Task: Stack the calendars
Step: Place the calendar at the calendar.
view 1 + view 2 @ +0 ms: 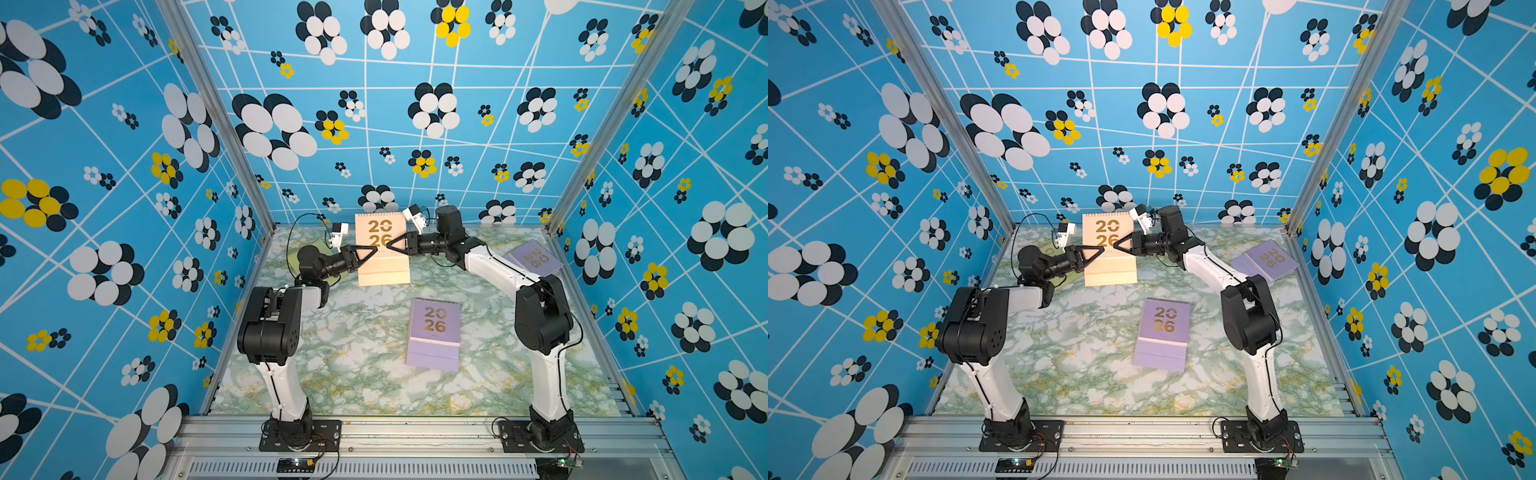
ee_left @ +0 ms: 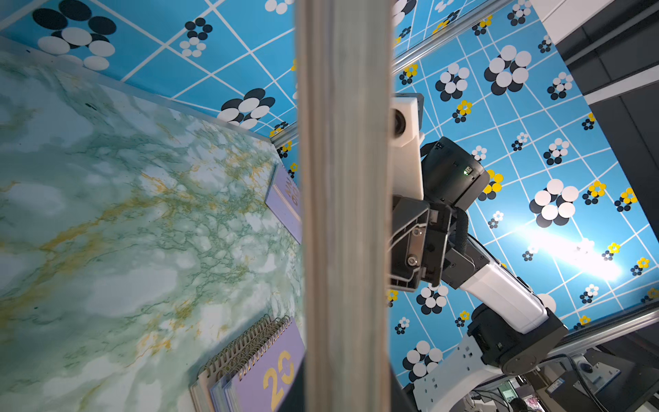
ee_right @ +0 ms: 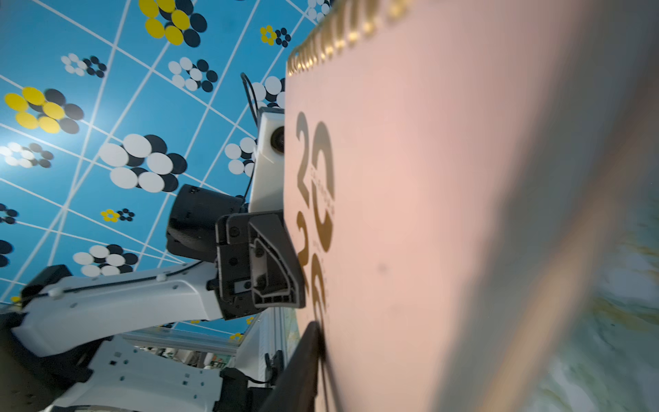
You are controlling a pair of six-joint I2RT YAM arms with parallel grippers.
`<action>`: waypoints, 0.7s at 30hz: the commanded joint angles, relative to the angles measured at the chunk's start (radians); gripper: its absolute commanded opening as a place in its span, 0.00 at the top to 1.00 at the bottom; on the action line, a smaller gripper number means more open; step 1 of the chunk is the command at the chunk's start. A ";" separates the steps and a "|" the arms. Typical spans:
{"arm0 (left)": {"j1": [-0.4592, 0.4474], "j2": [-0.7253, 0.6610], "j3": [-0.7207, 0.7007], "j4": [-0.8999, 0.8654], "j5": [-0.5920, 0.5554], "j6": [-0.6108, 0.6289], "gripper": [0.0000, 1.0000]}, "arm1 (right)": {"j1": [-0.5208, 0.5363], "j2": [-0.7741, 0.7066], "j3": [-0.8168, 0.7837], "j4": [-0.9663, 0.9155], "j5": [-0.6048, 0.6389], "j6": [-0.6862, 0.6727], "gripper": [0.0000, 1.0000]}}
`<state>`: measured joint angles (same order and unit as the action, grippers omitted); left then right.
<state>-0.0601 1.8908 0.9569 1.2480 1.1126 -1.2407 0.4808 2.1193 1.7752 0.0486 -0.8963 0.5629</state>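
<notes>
Squarely between the two grippers hangs the peach rectangular spiral-bound calendar with a gold "2026" on its cover (image 1: 380, 230). It is raised off the green-veined marble tabletop (image 1: 353, 357), with its spiral edge toward the back wall. The left gripper (image 1: 374, 250) is clenched on the calendar's left side with one finger across the cover by the "26". The left wrist view shows the calendar edge-on in that grip. The right gripper (image 1: 389, 246) reaches in from the opposite side, its tip almost meeting the left one. One dark finger (image 3: 303, 360) lies against the cover and its partner is hidden behind, so I cannot tell whether it clamps. The left arm (image 1: 270, 320) and right arm (image 1: 540, 320) are both bent at the elbow, forearms pointing inward. A yellow-green calendar (image 1: 294, 261) lies under the left wrist. A lilac calendar (image 1: 434, 332) lies flat nearer the arm bases. Another lilac calendar lies beyond the right forearm.
</notes>
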 commanded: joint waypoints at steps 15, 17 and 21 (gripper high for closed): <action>-0.011 -0.071 0.029 -0.148 0.000 0.187 0.10 | -0.015 -0.177 -0.094 -0.107 0.192 -0.050 1.00; -0.009 -0.091 0.028 -0.206 -0.011 0.233 0.03 | -0.047 -0.247 -0.156 -0.121 0.234 -0.044 1.00; -0.007 -0.126 0.029 -0.338 -0.048 0.338 0.00 | -0.110 -0.382 -0.302 -0.153 0.246 -0.033 1.00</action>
<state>-0.0677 1.8160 0.9646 1.0180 1.0904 -1.0233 0.4129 1.8420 1.5101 -0.0860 -0.6983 0.5499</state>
